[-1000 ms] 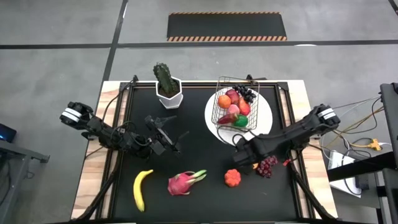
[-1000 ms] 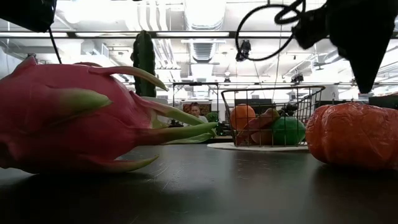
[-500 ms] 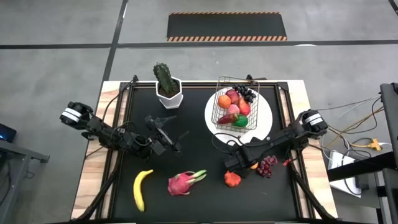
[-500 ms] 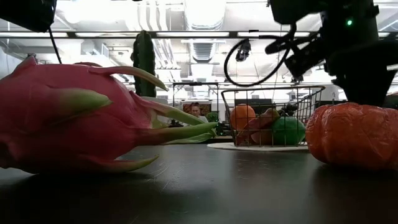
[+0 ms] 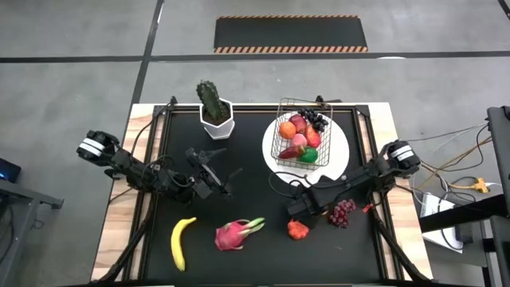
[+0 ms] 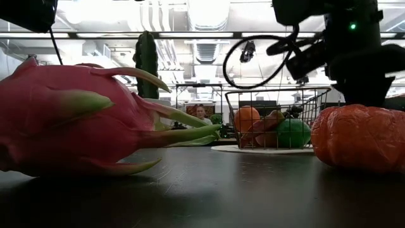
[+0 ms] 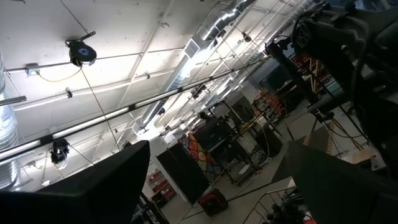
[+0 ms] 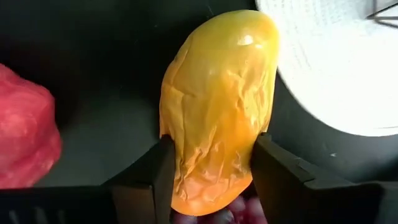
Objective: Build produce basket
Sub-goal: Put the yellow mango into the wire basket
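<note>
Closing on the mango (image 8: 214, 112), the right tool (image 5: 307, 209) has both fingers against its sides, low on the surface near the plate (image 8: 336, 68). Next: lift it into the basket (image 5: 301, 134) beyond. Left tool (image 5: 213, 179) waits wide.

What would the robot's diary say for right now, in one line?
right claw: fingers either side of mango, closing | left claw: open, waiting over the mat | basket: on plate, part filled
</note>
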